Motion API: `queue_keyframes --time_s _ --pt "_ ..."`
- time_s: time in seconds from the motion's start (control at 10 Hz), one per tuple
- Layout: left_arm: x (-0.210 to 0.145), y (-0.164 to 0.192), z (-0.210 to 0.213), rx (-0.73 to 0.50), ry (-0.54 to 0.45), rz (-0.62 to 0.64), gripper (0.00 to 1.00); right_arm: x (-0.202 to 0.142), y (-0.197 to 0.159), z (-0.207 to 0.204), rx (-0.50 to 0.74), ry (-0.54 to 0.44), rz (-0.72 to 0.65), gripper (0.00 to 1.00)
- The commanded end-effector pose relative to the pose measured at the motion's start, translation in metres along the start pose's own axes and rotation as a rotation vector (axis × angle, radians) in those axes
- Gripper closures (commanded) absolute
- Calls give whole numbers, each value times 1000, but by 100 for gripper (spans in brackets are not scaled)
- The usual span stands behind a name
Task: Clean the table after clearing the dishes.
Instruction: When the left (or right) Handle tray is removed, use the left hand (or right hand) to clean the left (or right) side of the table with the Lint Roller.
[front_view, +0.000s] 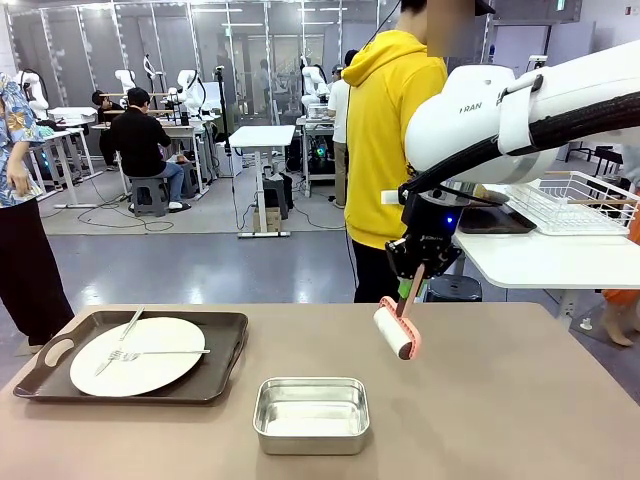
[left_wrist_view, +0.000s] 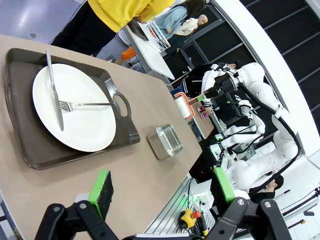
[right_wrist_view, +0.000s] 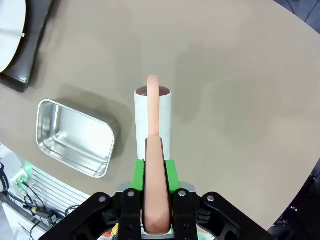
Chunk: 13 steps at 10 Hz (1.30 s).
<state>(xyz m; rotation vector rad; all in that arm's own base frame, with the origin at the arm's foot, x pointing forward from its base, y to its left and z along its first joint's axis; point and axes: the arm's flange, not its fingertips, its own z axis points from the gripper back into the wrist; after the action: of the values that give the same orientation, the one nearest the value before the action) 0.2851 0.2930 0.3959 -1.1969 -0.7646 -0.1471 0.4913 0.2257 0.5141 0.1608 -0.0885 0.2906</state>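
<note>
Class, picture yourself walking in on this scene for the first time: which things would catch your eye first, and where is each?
The right pincer hangs above the right half of the table, shut on a pink-handled lint roller. At the left edge lies a white plate with cutlery on a dark tray; a person in a yellow hoodie stands across the table.

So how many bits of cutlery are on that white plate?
2. A knife lies slanted along one side of the plate. A fork lies across the middle, with its tines beside the knife. The plate sits on the dark tray. Nothing seems hidden.
</note>
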Motion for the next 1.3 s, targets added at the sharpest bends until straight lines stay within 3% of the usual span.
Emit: queue_keyframes --time_s 0.0,0.2,0.4,0.6,0.9,1.2 --pt "-1 -2 2 -6 -6 -10 0 10 -3 -5 85 -62 -52 79" --pt "-1 -2 2 -6 -6 -10 0 7 -15 -27 144 -131 -162 79" --pt "-1 -2 2 -6 -6 -10 0 7 -22 -46 156 -102 -219 79" --pt "-1 -2 2 -6 -6 -10 0 5 -38 -56 262 -87 -241 79" --pt "-1 -2 2 -6 -6 -10 0 -8 -65 -81 313 -158 -278 79" --pt "-1 -2 2 -6 -6 -10 0 -10 -73 -100 379 -117 -295 79"
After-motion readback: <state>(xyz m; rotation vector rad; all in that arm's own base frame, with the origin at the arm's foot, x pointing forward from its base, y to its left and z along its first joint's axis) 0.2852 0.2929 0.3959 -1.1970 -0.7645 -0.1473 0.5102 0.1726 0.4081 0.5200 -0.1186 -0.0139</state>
